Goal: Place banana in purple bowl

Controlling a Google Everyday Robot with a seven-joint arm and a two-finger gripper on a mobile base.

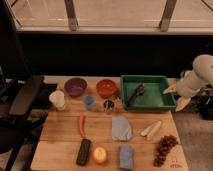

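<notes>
The banana [151, 130] is a pale cream, slightly curved fruit lying on the wooden table [60, 135] at the right, in front of the green tray. The purple bowl [75, 87] stands at the back left of the table, next to the orange-red bowl [107, 88]. My gripper [177, 97] hangs from the white arm at the far right, beside the tray's right edge, above and to the right of the banana, not touching it. It holds nothing that I can see.
A green tray [150, 102] with a dark utensil [136, 93] sits at the back right. A white cup [58, 99], a small blue cup [89, 102], a red chili [81, 125], a black remote [83, 151], a round orange fruit [100, 155], a blue-grey cloth [121, 128], a blue sponge [126, 157] and grapes [164, 147] lie on the table. A black chair [20, 100] stands at the left.
</notes>
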